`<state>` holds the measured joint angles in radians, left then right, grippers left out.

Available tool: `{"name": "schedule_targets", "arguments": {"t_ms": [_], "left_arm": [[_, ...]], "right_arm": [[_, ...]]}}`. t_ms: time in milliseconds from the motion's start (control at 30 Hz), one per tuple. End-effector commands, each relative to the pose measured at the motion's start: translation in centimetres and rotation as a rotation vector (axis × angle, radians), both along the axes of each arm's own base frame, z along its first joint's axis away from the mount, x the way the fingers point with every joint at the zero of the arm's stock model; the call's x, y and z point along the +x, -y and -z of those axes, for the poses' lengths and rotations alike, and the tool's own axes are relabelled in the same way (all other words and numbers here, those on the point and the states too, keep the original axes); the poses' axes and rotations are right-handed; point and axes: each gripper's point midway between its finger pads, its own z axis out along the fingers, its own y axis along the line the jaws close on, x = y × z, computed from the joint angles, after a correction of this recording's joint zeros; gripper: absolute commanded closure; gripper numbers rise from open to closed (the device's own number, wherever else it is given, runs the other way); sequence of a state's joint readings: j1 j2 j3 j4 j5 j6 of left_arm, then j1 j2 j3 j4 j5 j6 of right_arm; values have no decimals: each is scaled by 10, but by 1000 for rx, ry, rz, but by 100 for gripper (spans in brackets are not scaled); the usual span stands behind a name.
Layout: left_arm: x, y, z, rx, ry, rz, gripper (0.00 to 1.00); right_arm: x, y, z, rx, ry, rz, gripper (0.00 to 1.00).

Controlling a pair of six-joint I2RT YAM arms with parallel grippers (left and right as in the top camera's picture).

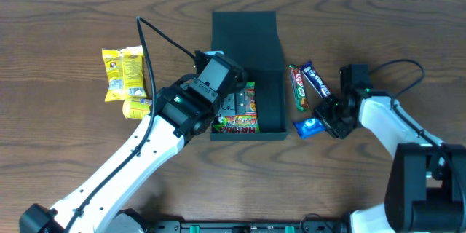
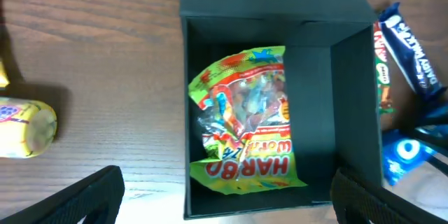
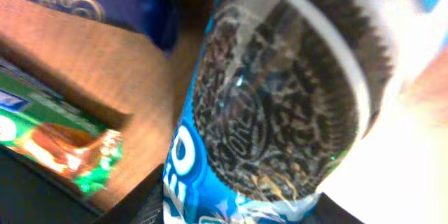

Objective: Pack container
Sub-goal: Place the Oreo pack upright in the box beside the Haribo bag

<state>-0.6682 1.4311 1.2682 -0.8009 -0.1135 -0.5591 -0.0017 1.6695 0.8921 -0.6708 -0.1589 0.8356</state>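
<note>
While left gripper (image 2: 234, 196) gapes over the container (image 2: 353, 112), right half free beside gummy bag (image 2: 245, 119), right gripper (image 1: 329, 120) closing on Oreo packet (image 3: 266, 112).

Dark brown wooden desk (image 1: 58, 14) with fine lengthwise grain and a low satin sheen. The container (image 2: 329, 112) is dark teal-black cardboard, matt and smooth, with no shine inside or out. The gummy sweets bag (image 2: 245, 119) is crinkled glossy plastic film, partly clear, catching the light. The blue biscuit packet (image 3: 280, 112) is shiny plastic wrap with bright glare. The green bar (image 1: 298, 89) and the dark blue bar (image 1: 316, 81) have glossy printed wrappers. The yellow snack packets (image 1: 124, 73) also look glossy. The left arm (image 1: 138, 153) has a smooth white plastic shell with matt black parts.
</note>
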Motion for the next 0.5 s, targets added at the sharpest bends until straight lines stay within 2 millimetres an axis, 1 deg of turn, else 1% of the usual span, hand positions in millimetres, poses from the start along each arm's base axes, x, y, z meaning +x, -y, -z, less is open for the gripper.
{"name": "schedule_targets", "arguments": {"t_ms": [0, 133, 200, 267, 333, 400, 467], "left_arm": [[6, -15, -6, 26, 22, -27, 4], [11, -33, -17, 10, 46, -77, 4], [14, -45, -25, -3, 66, -111, 5], [16, -59, -33, -14, 84, -149, 4], [18, -73, -39, -20, 96, -188, 5], [20, -85, -42, -21, 101, -219, 5], [22, -94, -42, -19, 100, -243, 4]], "right_arm": [[19, 15, -28, -70, 32, -66, 60], [31, 15, -72, -93, 70, -172, 63], [37, 4, -96, -90, 125, -270, 65], [42, -16, -116, -71, 194, -398, 67], [43, -41, -130, -42, 264, -542, 66], [40, -68, -137, -22, 309, -667, 65], [35, -92, -138, -8, 335, -776, 63]]}}
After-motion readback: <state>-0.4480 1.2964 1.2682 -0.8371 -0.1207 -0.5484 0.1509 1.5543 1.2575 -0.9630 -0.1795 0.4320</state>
